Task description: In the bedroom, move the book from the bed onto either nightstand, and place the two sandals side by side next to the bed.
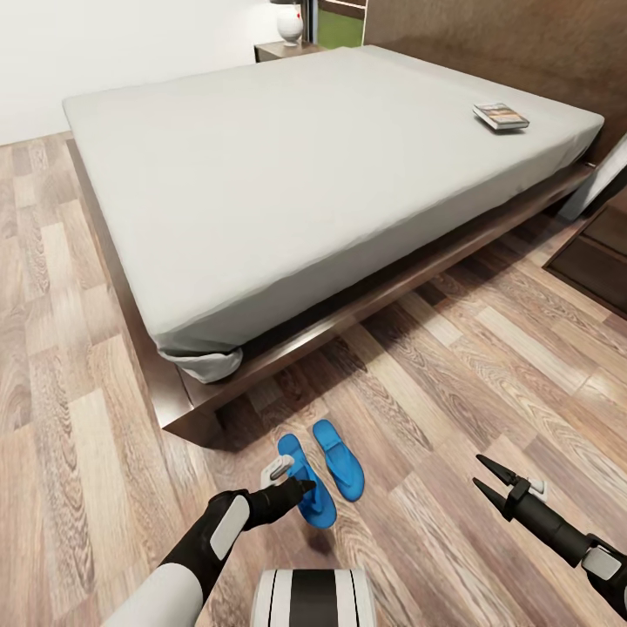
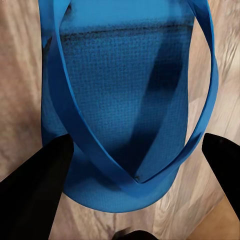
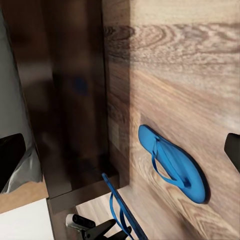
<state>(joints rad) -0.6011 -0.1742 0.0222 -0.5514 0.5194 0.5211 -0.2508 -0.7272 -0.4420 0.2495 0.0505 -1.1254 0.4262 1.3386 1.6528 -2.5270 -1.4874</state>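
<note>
One blue sandal (image 1: pixel 309 492) is met by the left gripper (image 1: pixel 300 493), fingers spread around it, a firm hold not certain. The other sandal (image 1: pixel 339 459) lies flat just beside, near the bed (image 1: pixel 261 174). The right gripper (image 1: pixel 489 479) is held open and empty; the book (image 1: pixel 501 116) lies on the mattress

Bright, even light; soft shadows

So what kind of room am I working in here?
Most likely a bedroom: a wide bed with grey mattress and dark headboard, a nightstand with a lamp beside it, wood-plank floor.
</note>
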